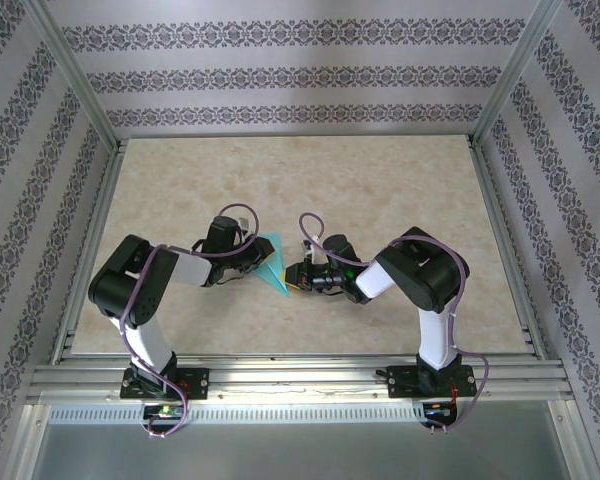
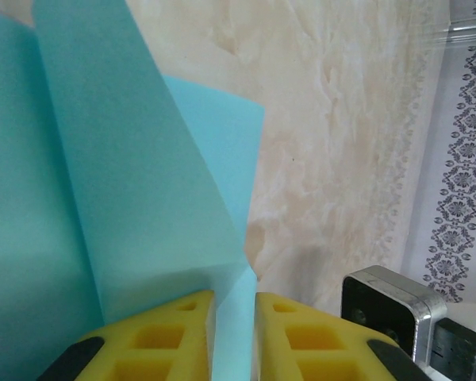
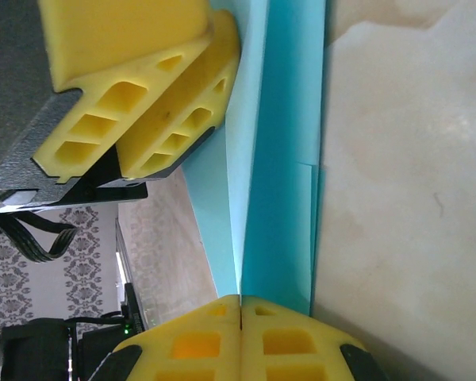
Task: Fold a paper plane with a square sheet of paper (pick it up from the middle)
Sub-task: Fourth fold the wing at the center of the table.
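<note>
So here's where we are: the sheet of paper [image 1: 273, 262] is held between the two arms, right in the middle of the workspace. It's creased into a narrow teal wedge with the point toward the arm bases. By our reckoning it's not a plane yet, more like partway through the folds.

The right gripper [image 3: 239, 304] has its yellow pads pressed tight together with the paper coming straight out of the seam, so that's a proper pinch. The left gripper [image 2: 235, 305] is the fuzzy one. A flap of the sheet sits in the narrow slot between its fingers [image 2: 166, 337], but we honestly can't tell if they bite on it or just bracket it.

How we'd play this step: treat the right pinch as the anchor and don't let it wander. Get the left fingers squarely on the crease line, with the layers lined up, before squeezing. A crooked crease in paper this thin probably won't come back out. We wouldn't pull the arms apart either, since the sheet could tear or slip free. It looks like floppy stuff, so small, slow moves.

Surroundings: the table [image 1: 400, 190] is a pale, marbled beige top and looks smooth, so there's a flat place to press a fold down if we need one. Aluminium rails [image 1: 280, 372] frame it, and the walls [image 1: 280, 75] carry grey striped wallpaper with floral bands.
</note>
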Controlling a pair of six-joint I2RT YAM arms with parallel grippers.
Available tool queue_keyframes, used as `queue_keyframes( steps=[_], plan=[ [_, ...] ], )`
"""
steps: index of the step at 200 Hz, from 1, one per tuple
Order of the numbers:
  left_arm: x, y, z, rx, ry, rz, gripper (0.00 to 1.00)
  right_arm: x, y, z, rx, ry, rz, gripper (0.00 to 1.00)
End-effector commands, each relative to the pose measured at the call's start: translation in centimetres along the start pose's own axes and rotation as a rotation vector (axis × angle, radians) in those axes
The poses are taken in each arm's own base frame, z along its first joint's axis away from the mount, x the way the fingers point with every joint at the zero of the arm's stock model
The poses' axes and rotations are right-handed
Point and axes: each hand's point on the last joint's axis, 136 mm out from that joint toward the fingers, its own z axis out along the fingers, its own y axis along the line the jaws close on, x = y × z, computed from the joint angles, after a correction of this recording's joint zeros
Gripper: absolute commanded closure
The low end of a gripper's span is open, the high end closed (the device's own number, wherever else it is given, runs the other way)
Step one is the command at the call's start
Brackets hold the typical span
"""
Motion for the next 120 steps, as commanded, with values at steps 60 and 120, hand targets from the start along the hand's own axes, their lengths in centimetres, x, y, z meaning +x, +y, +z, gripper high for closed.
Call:
queue_keyframes(
  steps=[60, 120],
  plan=[
    [1.1, 1.9, 1.5, -0.077, 0.097, 0.013, 0.82, 0.9, -4.6, -0.7, 0.154, -0.025, 0.089, 1.00],
    [1.8, 3.1, 1.6, -0.109, 0.122, 0.013, 0.83, 0.7, -3.3, -1.1, 0.133, -0.026, 0.073, 0.94]
  ],
)
